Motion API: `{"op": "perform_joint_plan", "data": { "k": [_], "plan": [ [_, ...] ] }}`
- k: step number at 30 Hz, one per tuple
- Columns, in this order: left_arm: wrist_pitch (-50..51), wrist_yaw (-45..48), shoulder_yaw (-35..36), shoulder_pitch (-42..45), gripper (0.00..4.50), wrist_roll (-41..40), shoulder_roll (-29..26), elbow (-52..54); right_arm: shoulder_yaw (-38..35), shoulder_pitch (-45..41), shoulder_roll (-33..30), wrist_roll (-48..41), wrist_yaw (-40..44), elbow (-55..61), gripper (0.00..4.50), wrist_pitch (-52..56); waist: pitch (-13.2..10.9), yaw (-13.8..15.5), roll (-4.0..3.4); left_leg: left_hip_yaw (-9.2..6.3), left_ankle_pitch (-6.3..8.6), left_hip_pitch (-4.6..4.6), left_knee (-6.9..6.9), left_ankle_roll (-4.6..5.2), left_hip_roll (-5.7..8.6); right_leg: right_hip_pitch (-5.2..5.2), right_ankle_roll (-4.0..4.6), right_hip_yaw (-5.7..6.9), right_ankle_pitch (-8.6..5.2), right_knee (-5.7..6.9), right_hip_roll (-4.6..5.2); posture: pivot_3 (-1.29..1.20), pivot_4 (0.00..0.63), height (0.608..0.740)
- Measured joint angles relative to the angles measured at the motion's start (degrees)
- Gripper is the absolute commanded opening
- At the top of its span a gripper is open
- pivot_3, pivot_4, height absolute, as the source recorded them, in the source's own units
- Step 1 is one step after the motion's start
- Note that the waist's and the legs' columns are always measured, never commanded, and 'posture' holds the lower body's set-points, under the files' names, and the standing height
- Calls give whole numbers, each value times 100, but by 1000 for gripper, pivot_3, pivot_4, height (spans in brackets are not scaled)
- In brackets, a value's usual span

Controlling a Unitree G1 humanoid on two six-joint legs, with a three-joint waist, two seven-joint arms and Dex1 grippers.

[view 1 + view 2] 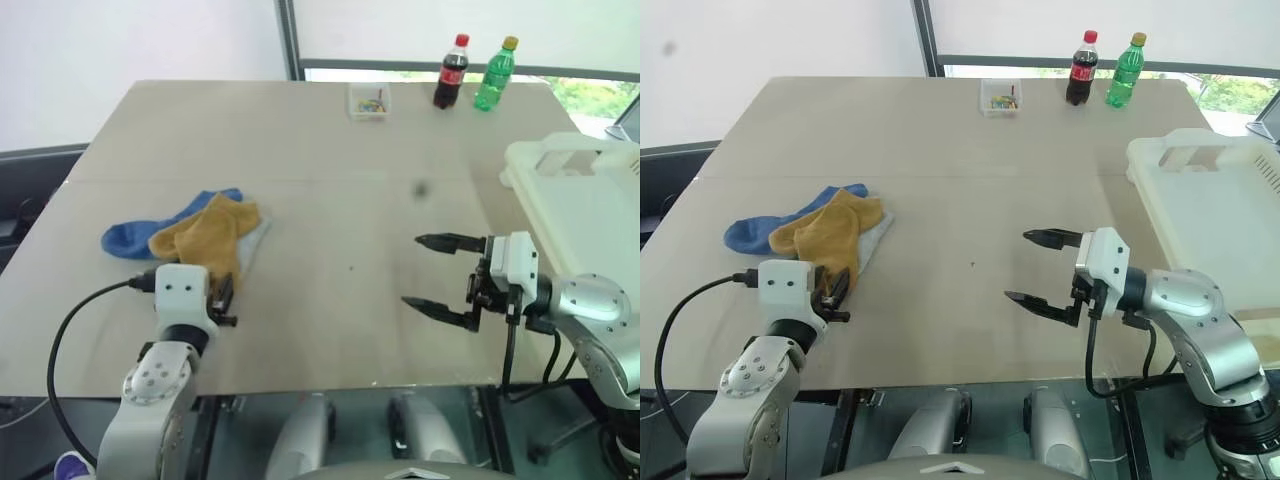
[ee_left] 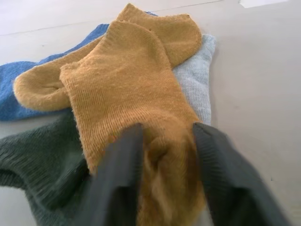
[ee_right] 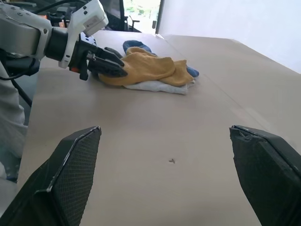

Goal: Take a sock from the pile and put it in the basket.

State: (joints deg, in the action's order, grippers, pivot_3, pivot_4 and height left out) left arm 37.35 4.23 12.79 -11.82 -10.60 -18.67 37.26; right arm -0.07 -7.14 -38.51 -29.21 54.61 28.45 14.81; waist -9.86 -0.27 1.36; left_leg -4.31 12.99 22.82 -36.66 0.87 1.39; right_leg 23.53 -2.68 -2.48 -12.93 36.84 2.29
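Observation:
The pile (image 1: 200, 235) lies on the left of the tan table: two mustard-yellow socks (image 2: 127, 80) on top, a blue one (image 2: 14, 89), a pale grey one (image 2: 197, 80) and a dark green one (image 2: 42, 165). My left gripper (image 2: 164, 136) sits at the pile's near edge, its black fingers (image 2: 117, 174) closing on the bunched end of a mustard-yellow sock. That gripper (image 3: 113, 63) also shows in the right wrist view. My right gripper (image 1: 430, 272) hovers open over bare table, pointing left. The cream-white basket (image 1: 575, 160) stands at the right edge.
At the table's far side stand a cola bottle (image 1: 451, 72), a green bottle (image 1: 494, 75) and a small clear box (image 1: 368, 101). Bare tabletop stretches between the pile and the basket. The table's near edge runs just under both arms.

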Motion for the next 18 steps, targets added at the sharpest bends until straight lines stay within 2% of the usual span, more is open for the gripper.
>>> {"op": "perform_joint_plan", "data": {
  "k": [1, 9, 18],
  "plan": [
    [-1, 28, 0, 2, 88, -1, 11, -19, -47, 35, -30, 1, -2, 1, 4500, -6, 0, 1, 0, 0, 0, 0, 0, 0, 0, 0, 0, 0, 0, 0, 0, 0, 150, 740],
    [-31, 238, 52, 45, 88, -33, 28, -108, -94, 153, -50, 56, -103, 39, 4500, -9, 0, 3, 0, 1, 0, 0, -1, 0, 0, 0, 0, -1, 0, 0, 0, 0, 150, 740],
    [258, 1061, 220, 422, 88, -1083, 6, -153, -93, 140, -42, 73, -143, 41, 4500, -9, 0, 15, 0, 1, 0, 0, -6, 0, 0, -1, 0, 0, 0, 1, 0, 0, 150, 740]
  ]
}}
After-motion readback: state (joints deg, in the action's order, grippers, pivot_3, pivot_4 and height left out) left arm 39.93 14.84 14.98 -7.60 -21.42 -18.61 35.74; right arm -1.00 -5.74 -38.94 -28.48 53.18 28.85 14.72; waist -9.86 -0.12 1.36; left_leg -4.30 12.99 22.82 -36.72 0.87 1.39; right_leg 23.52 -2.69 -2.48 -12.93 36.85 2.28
